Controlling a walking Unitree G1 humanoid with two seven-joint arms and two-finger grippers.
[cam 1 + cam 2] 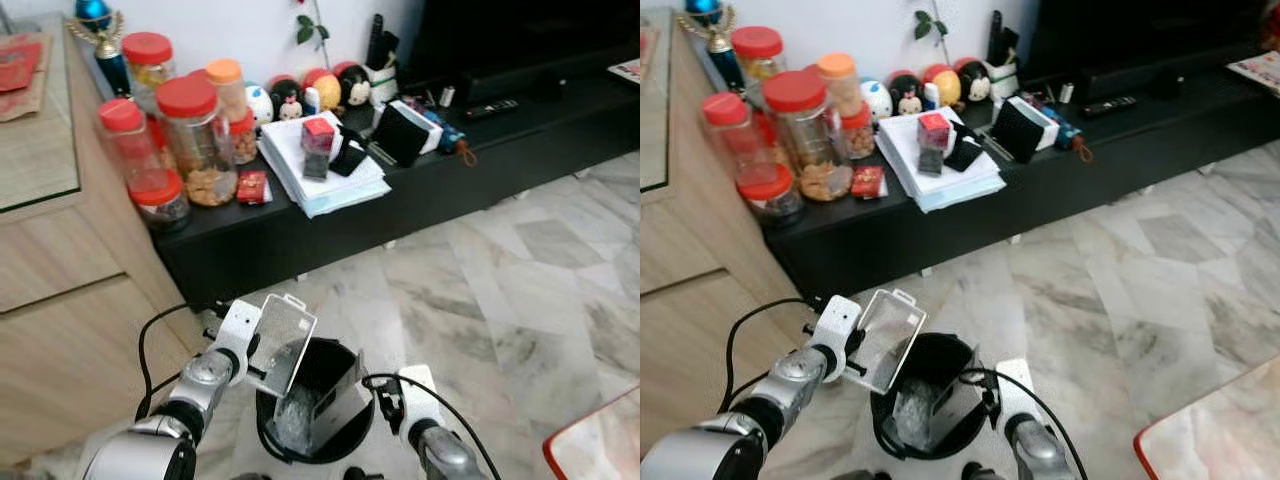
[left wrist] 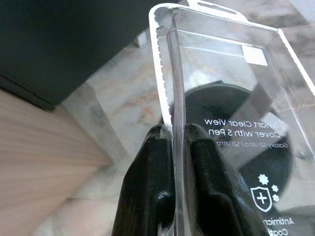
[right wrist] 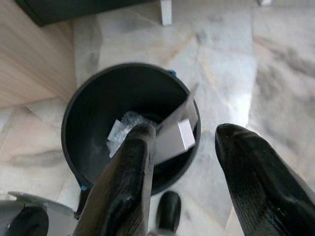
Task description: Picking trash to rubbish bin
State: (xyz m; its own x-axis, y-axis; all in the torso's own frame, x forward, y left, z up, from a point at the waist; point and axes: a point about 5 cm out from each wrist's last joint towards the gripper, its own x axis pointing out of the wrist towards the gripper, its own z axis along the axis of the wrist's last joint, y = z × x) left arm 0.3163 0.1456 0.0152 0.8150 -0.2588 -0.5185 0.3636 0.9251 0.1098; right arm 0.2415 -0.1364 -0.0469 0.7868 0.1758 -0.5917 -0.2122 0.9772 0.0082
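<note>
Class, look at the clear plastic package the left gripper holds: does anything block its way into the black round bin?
Nothing visible blocks it. The left gripper pinches the clear plastic phone-case package just above the far-left rim of the black round bin, whose mouth is open; a flat piece of trash already inside leans up to the rim. The right gripper hovers open just right of the bin.

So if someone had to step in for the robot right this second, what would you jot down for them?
Left pincer: shut on the clear plastic package, held over the far-left rim of the black bin.
Right pincer: open, holding nothing, just right of the bin.
Done: crumpled clear wrapper and a flat card-like piece already lie in the bin.
Left: release the package into the bin. Whether anything on the black shelf counts as trash, I can't tell.
</note>
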